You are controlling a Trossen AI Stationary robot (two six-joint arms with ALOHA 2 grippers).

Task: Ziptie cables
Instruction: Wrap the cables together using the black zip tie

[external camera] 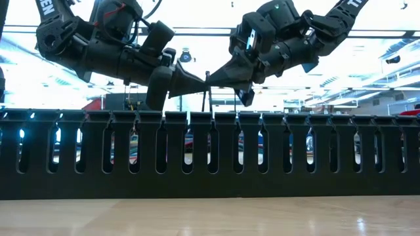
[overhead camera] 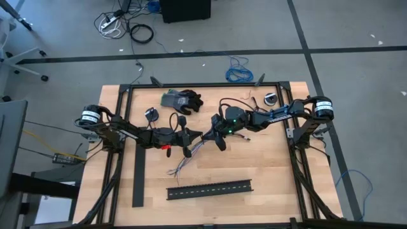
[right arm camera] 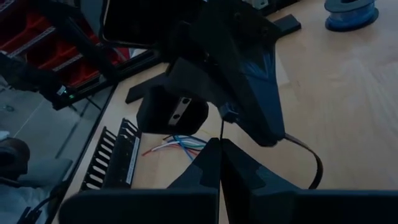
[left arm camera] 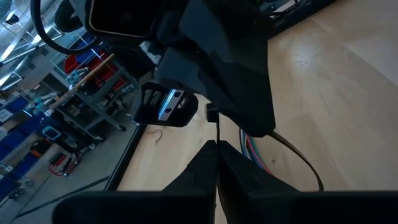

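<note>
The cables point(overhead camera: 186, 159), thin multicoloured wires, lie on the wooden table with their splayed end point(overhead camera: 175, 172) toward the near left; their other end lies below the two grippers point(left arm camera: 254, 149). My left gripper point(overhead camera: 194, 136) and right gripper point(overhead camera: 211, 134) meet tip to tip above the table's middle point(external camera: 208, 78), both shut on a thin black zip tie point(left arm camera: 215, 127). A black strap point(right arm camera: 313, 163) curves down beside the fingertips. Whether it goes around the cables I cannot tell. My left gripper pinches the zip tie's thin strip point(left arm camera: 216, 142) between its two fingertips, coming nearly level from the table's left. The strip runs on to a small block point(left arm camera: 211, 114) at the right gripper's tips, clear of the table. My right gripper pinches the same thin strip point(right arm camera: 222, 138) at its fingertips, slanting slightly down from the table's right. The strip runs on to a small block point(right arm camera: 229, 113) by the left gripper's tips.
A black slotted channel point(overhead camera: 210, 189) lies near the table's front edge and fills the low view point(external camera: 210, 154). A flat black bar point(overhead camera: 138, 178) lies at the near left. Dark gloves point(overhead camera: 182, 100) and a small spool point(overhead camera: 270, 98) sit at the far side.
</note>
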